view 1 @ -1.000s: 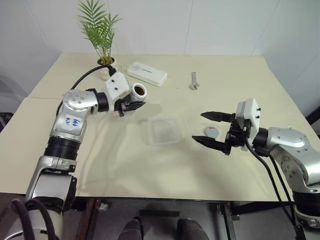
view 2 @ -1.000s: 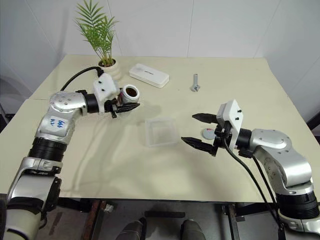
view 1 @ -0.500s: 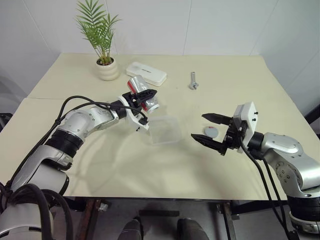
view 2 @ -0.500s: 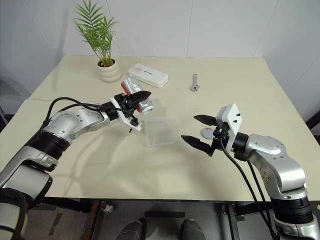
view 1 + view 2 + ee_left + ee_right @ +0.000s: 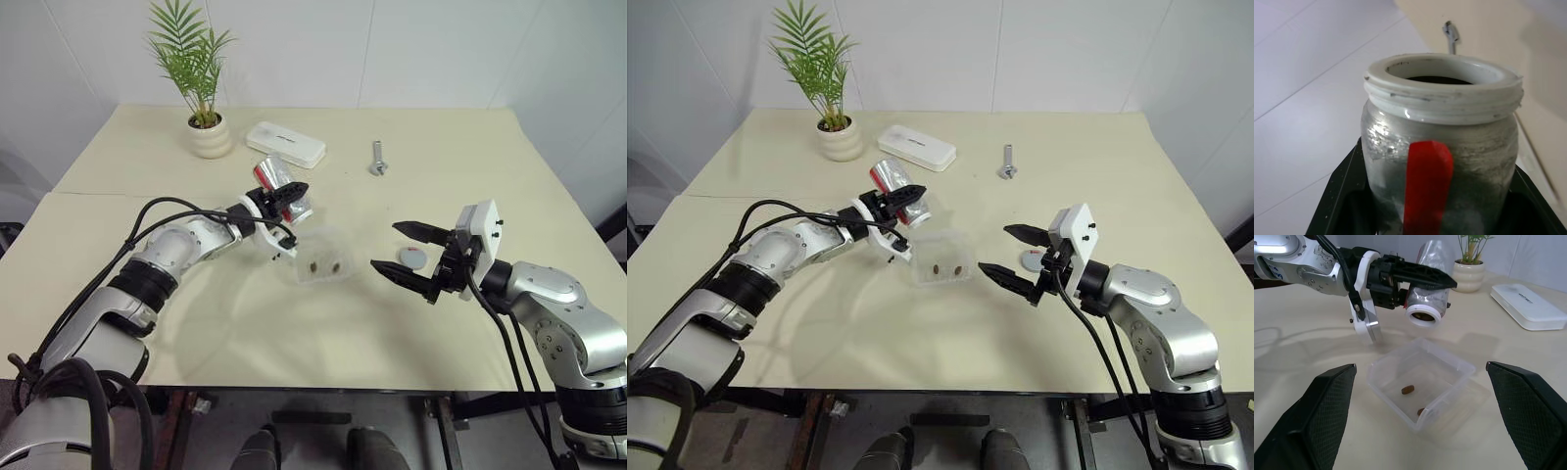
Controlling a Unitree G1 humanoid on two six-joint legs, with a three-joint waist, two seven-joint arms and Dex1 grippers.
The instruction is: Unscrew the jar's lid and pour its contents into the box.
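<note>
Left gripper (image 5: 285,193) clamps the small greyish red-marked jar (image 5: 281,186), tipped mouth-down over the shallow clear plastic box (image 5: 319,257) (two brown bean pieces (image 5: 324,264) inside). Right gripper (image 5: 407,254) spread wide, empty; round grey lid (image 5: 413,258) on the cream table (image 5: 470,157) below its fingers.

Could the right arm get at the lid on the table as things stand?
Probably yes. The lid lies flat on the table close behind the right gripper, whose jaws stand open and hold nothing. Nothing lies between them; the box and the tilted jar are off toward the left arm's side.
</note>
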